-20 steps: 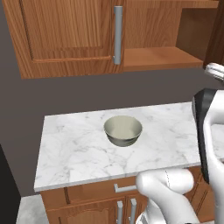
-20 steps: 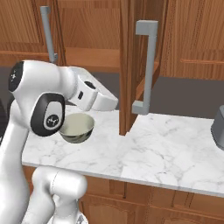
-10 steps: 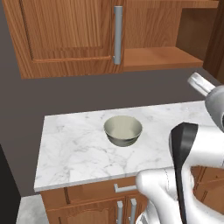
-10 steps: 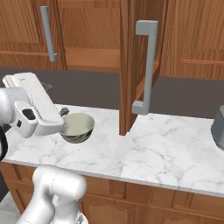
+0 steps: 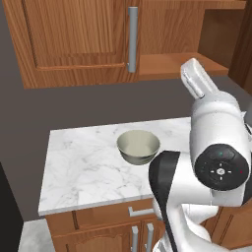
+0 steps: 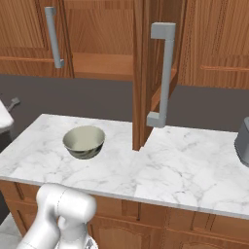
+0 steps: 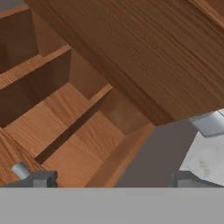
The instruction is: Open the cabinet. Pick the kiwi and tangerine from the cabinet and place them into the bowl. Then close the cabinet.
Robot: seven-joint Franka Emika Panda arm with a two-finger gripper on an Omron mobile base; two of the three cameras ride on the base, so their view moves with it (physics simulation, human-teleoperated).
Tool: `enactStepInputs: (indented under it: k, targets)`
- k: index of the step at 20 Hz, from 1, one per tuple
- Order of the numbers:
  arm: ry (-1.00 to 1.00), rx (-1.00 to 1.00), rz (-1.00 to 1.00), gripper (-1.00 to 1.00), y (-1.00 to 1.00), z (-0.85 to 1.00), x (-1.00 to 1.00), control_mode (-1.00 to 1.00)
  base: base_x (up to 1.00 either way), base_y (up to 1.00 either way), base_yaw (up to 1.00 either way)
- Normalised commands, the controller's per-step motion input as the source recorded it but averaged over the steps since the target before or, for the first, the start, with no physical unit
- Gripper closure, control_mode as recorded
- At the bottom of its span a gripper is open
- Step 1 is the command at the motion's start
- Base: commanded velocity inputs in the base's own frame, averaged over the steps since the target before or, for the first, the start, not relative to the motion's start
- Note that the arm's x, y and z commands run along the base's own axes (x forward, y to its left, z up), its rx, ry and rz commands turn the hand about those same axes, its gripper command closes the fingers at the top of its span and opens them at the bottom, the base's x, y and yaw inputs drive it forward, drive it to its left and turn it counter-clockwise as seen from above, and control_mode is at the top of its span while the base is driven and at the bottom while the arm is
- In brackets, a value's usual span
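Reddish-brown wooden cabinet, straight grain, panelled doors, on the wall above the bench; two long grey bar handles counted in the right base view, square-cornered, vertical. One door swung out edge-on toward the camera, handle on its face; the other door shut, handle at its inner edge. Interior open to view: several wooden shelves seen from the hand view, smooth boards, bare where visible. Bench top white marble with grey veining, flat slab, squared edge; lower wooden fronts beneath with short grey pulls. One bowl on the marble, round, smooth, grey-beige outside, pale cream inside, nothing in it; sits left of the open door's lower edge, apart from it. Dark grey object at right edge of the bench, cut off, cannot tell what. Fingers released, spread wide, two dark tips at the bottom of the hand view, nothing between them, pointed up at the cabinet's interior
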Motion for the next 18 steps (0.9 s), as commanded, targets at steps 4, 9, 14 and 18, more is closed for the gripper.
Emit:
enactStepInputs:
  k: [4,9,14,18]
  targets:
    - [-0.24,0.08,-0.05,-1.00,0.66,0.26,0.00,-1.00,0.00,0.00,0.00]
    - [0.12,-0.23,-0.02,-1.00,0.46,0.00,0.14,-1.00,0.00,0.00,0.00]
    - [0.17,-0.33,0.02,-1.00,0.16,0.00,0.14,-1.00,0.00,0.00,0.00]
    - [0.12,-0.22,0.02,-1.00,0.06,0.00,0.09,-1.00,0.00,0.00,0.00]
